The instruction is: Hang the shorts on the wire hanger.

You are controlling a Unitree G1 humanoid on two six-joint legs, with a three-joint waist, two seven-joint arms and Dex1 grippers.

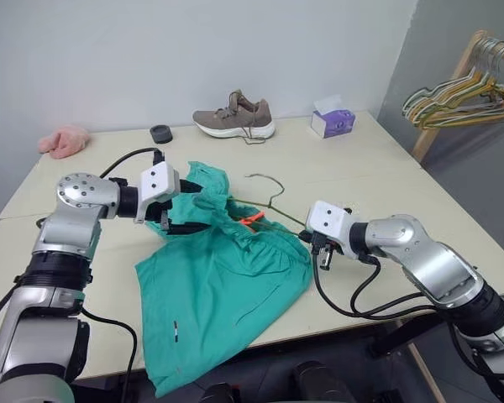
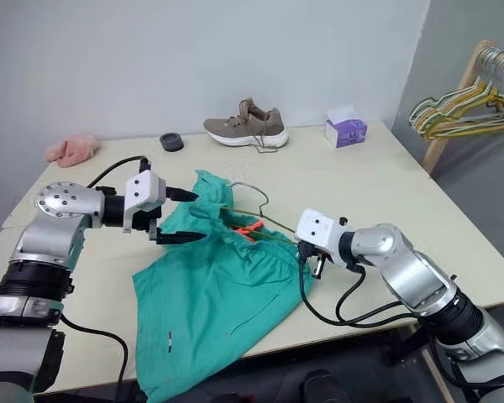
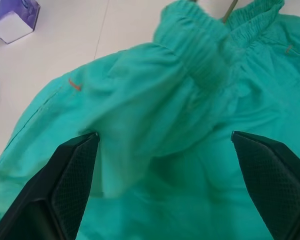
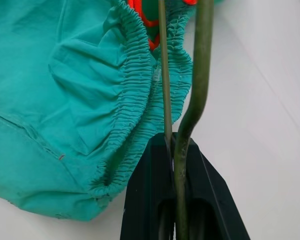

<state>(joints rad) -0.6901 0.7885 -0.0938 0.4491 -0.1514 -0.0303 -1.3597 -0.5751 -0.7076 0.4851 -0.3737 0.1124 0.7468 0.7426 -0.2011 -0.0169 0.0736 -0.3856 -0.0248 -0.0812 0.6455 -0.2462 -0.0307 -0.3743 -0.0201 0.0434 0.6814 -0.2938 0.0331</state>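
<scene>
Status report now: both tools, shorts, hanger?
Left tool open over shorts. Right tool shut on wire hanger. Hanger partly inside waistband. Nothing in the way.

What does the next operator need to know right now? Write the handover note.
Left gripper: open, jaws wide, poised at the shorts near the waistband, holding nothing.
Right gripper: shut on the wire hanger, pinching a corner of its wire frame.
Shorts lie on the table, one leg draping over the front edge. The hanger runs into the waistband opening, hook still outside the waistband.
Done: hanger gripped and partly threaded.
Left: probably grasp the waistband with the left gripper, seat the shorts on the hanger, lift.
</scene>
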